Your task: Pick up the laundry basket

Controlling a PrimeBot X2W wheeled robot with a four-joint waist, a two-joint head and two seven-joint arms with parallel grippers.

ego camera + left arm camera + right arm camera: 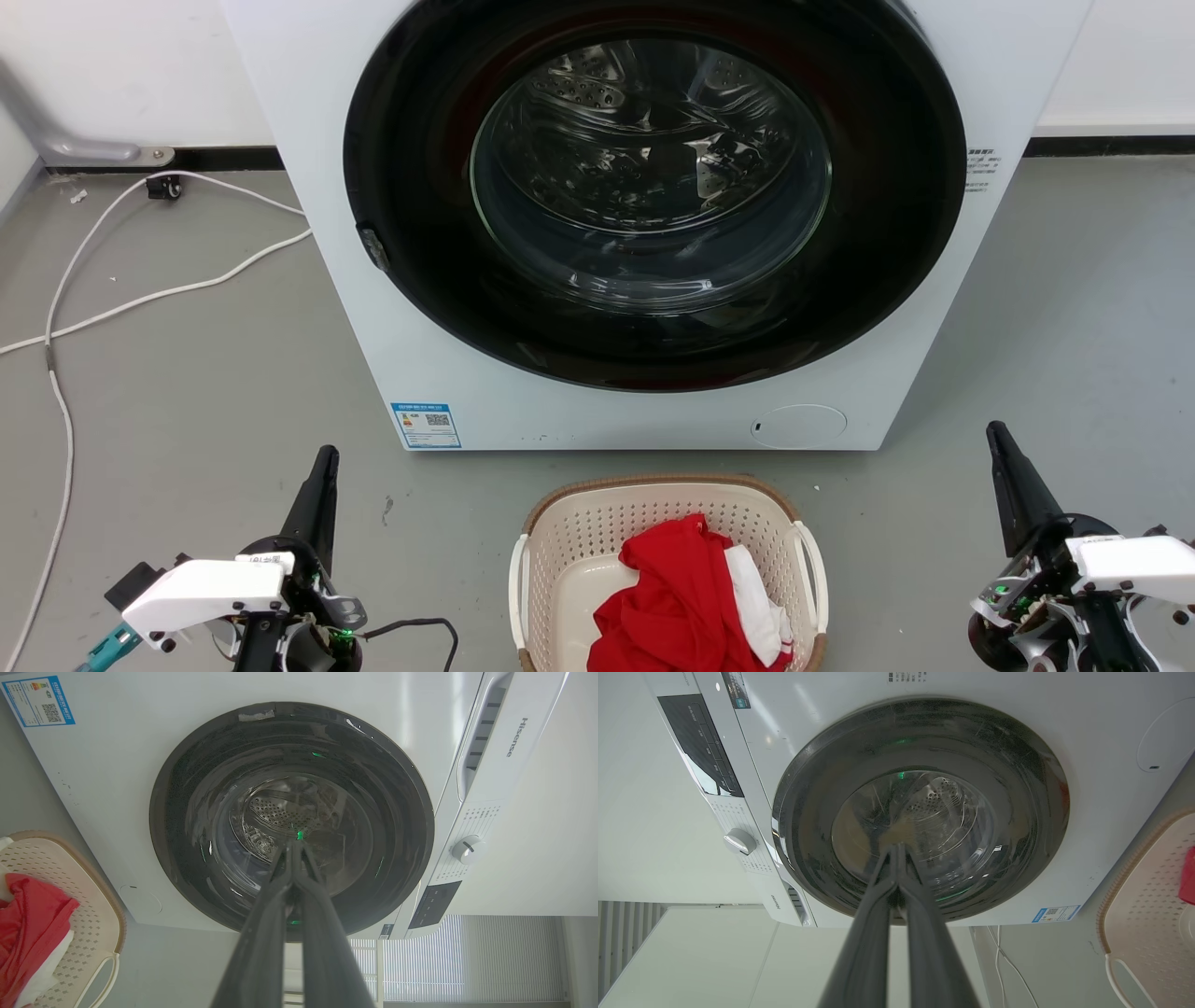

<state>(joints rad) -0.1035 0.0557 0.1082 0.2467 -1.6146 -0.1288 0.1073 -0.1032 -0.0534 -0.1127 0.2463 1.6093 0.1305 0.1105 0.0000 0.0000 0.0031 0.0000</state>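
Note:
The laundry basket [597,532], cream with perforated walls, a brown rim and white loop handles, stands on the floor before the washing machine, holding red and white clothes [686,607]. My left gripper [325,459] is shut and empty, well left of the basket, fingers pointing toward the machine. My right gripper [995,433] is shut and empty, well right of it. In the left wrist view the basket [93,905] sits at the lower left, beyond the shut left gripper [293,845]. In the right wrist view the basket [1148,914] lies at the right edge, off from the right gripper [896,847].
The white washing machine [467,373] with its shut round glass door [653,187] stands just behind the basket. White cables [140,299] trail across the grey floor at the left. Bare floor lies on both sides of the basket.

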